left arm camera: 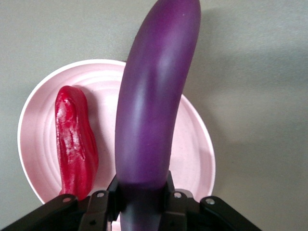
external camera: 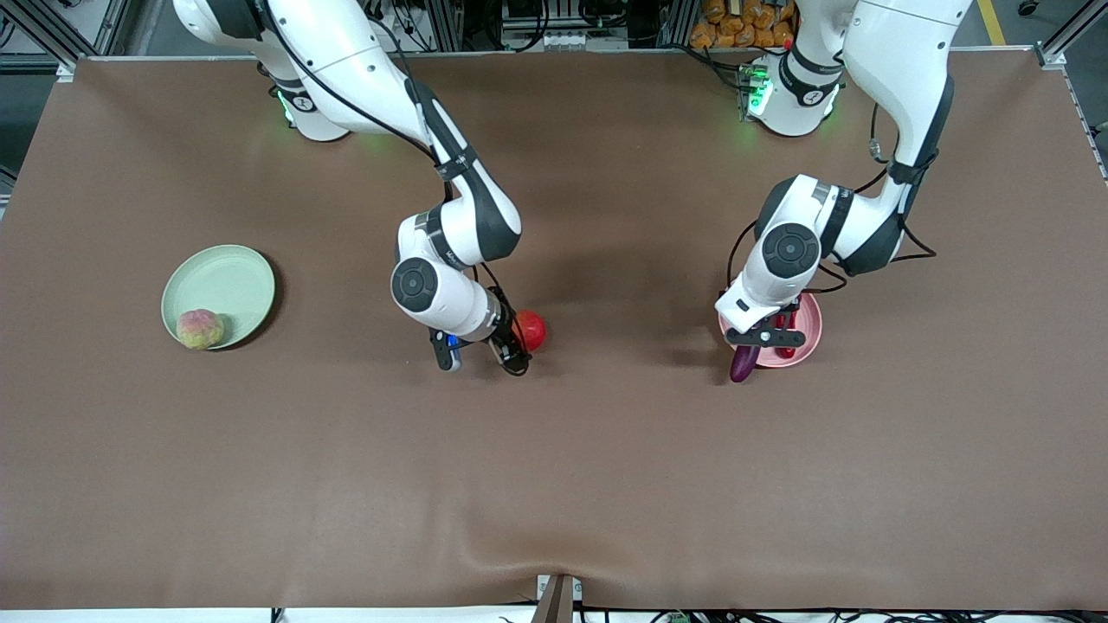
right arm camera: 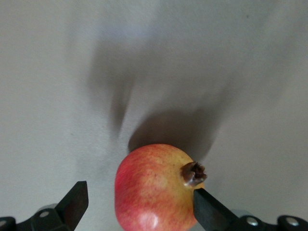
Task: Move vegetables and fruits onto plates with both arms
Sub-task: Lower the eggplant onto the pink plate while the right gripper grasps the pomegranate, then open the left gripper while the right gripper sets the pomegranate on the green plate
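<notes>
My right gripper (external camera: 516,346) is low over the table's middle, open around the bright red fruit (external camera: 531,330). In the right wrist view the fruit (right arm camera: 154,187) sits between the fingers of the gripper (right arm camera: 138,195); one fingertip (right arm camera: 204,202) touches it by the stem nub and the other stands apart. My left gripper (external camera: 762,344) is shut on the purple eggplant (external camera: 743,363) over the pink plate (external camera: 812,333). In the left wrist view the gripper (left arm camera: 142,187) holds the eggplant (left arm camera: 151,106) above the plate (left arm camera: 192,144), where the red chili pepper (left arm camera: 74,139) lies. The peach-like fruit (external camera: 200,329) lies on the mint green plate (external camera: 227,279).
The brown table cover (external camera: 554,476) is bare nearer the front camera. The green plate lies toward the right arm's end of the table and the pink plate toward the left arm's end. Both arm bases stand along the table's edge farthest from the front camera.
</notes>
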You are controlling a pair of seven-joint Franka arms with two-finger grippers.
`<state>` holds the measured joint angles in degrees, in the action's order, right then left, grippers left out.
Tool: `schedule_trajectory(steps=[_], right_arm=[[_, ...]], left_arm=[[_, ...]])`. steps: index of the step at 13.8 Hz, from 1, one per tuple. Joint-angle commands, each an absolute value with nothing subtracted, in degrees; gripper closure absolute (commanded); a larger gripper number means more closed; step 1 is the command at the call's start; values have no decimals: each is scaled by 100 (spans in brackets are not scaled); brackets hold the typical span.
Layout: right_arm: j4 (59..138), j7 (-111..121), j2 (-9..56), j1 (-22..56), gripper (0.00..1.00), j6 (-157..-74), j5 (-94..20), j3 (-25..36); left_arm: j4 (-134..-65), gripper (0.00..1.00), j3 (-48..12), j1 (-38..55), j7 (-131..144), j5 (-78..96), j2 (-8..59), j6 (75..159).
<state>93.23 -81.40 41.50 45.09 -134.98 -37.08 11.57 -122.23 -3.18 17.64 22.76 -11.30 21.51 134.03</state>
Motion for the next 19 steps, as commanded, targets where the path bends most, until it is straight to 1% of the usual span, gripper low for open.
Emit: schedule_trajectory(steps=[1, 3, 4, 5, 6, 7, 8, 9, 10, 12, 14, 15, 16, 17, 19], right_arm=[[9351, -8191, 4280, 4649, 0, -13570, -3832, 1222], [9360, -8104, 4394, 4693, 0, -13588, -3832, 1222], [9360, -8077, 4395, 4693, 12, -13579, -3823, 1222], [9343, -8034, 4395, 4693, 43, -13570, -3771, 1222], [9308, -8016, 4377, 4641, 95, -13553, -3797, 1222], [9282, -8016, 4325, 4554, 100, -13353, -3823, 1222], [9125, -8007, 4289, 4431, 100, -12898, -3832, 1230], [8906, -8024, 4254, 4308, 100, -12441, -3823, 1239], [8721, -8007, 4210, 4159, 100, -11967, -3762, 1257], [8482, -7684, 4088, 3773, 100, -10948, -3579, 1283], [8534, -6641, 3614, 3290, 100, -9718, -2947, 1283], [8569, -6105, 3438, 3052, 100, -9260, -2657, 1283], [8700, -5691, 3254, 2919, 100, -8942, -2298, 1292], [8927, -5304, 3026, 2779, 100, -8817, -1842, 1327], [9655, -4242, 2525, 2410, 100, -8806, -1163, 1336]], left_arm=[[-12480, 93, -351, 1583, 1987, -1266, 1951, 13526], [-12533, 93, -352, 1512, 1978, -1266, 1942, 13526], [-12551, 93, -352, 1512, 1978, -1266, 1942, 13526], [-12559, 92, -352, 1503, 1978, -1266, 1942, 13526], [-12568, 84, -352, 1503, 1978, -1266, 1951, 13526], [-12568, 73, -352, 1503, 1978, -1266, 1960, 13518], [-12568, 47, -352, 1503, 1978, -1266, 1969, 13526], [-12577, 18, -352, 1503, 1978, -1266, 1977, 13518], [-12568, 0, -352, 1503, 1978, -1266, 1986, 13526], [-12560, 0, -352, 1512, 1978, -1266, 1995, 13526], [-12551, 0, -352, 1512, 1978, -1266, 1978, 13518], [-12533, 0, -352, 1512, 1986, -1266, 1951, 13518], [-12498, 0, -360, 1512, 1995, -1266, 1925, 13500], [-12489, 0, -360, 1520, 2021, -1257, 1838, 13483], [-12376, 0, -387, 1564, 2065, -1257, 1575, 13395]])
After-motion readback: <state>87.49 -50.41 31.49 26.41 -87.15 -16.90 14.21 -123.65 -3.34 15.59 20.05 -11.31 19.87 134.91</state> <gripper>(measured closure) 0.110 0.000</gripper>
